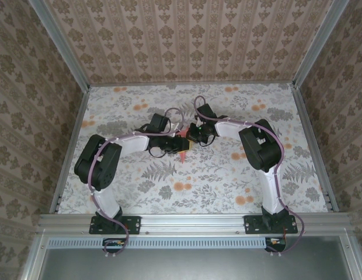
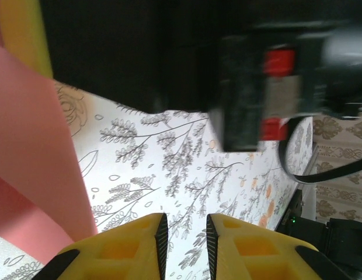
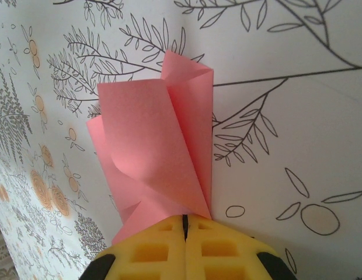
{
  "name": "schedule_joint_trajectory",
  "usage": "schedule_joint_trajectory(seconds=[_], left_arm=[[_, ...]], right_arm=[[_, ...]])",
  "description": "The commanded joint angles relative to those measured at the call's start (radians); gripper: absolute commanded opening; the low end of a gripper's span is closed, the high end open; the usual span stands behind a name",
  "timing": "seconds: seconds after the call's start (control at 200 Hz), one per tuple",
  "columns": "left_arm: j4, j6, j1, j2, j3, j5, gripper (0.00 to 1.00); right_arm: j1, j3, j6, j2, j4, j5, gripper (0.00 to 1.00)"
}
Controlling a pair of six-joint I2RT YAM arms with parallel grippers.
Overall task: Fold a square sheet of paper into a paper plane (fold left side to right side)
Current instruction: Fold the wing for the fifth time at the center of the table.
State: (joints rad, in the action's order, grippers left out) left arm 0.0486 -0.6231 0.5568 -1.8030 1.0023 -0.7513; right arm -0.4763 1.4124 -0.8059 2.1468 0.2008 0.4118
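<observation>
Though crowded mid-table, ample bare table [image 1: 216,181] toward every rail. Clamped by its tip, pink paper [image 3: 152,134] in right gripper [image 3: 184,220], fingers pressed together. Slightly parted at left gripper [image 2: 185,228], paper beside, not between.

We find the salmon-pink folded paper sheet [image 3: 163,146] lying mid-table on the floral-printed table cover [image 1: 228,186], between the left gripper [image 2: 184,233], just beside it, and the right gripper [image 3: 184,227], pinching its narrow end.
</observation>
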Motion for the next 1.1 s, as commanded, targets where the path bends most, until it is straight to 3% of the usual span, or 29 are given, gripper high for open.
schedule_joint_trajectory(seconds=[0.0, 0.68, 1.095], left_arm=[[0.006, -0.020, 0.006, -0.021, -0.010, 0.026, 0.27], [-0.020, -0.061, 0.036, -0.067, -0.095, 0.091, 0.28], [0.039, -0.092, 0.062, -0.068, -0.127, 0.183, 0.23]], right_arm=[[-0.008, -0.007, 0.017, 0.053, 0.119, -0.033, 0.02], [-0.008, 0.005, 0.031, 0.053, 0.111, -0.024, 0.02], [0.021, -0.088, 0.035, -0.115, -0.194, 0.088, 0.02]])
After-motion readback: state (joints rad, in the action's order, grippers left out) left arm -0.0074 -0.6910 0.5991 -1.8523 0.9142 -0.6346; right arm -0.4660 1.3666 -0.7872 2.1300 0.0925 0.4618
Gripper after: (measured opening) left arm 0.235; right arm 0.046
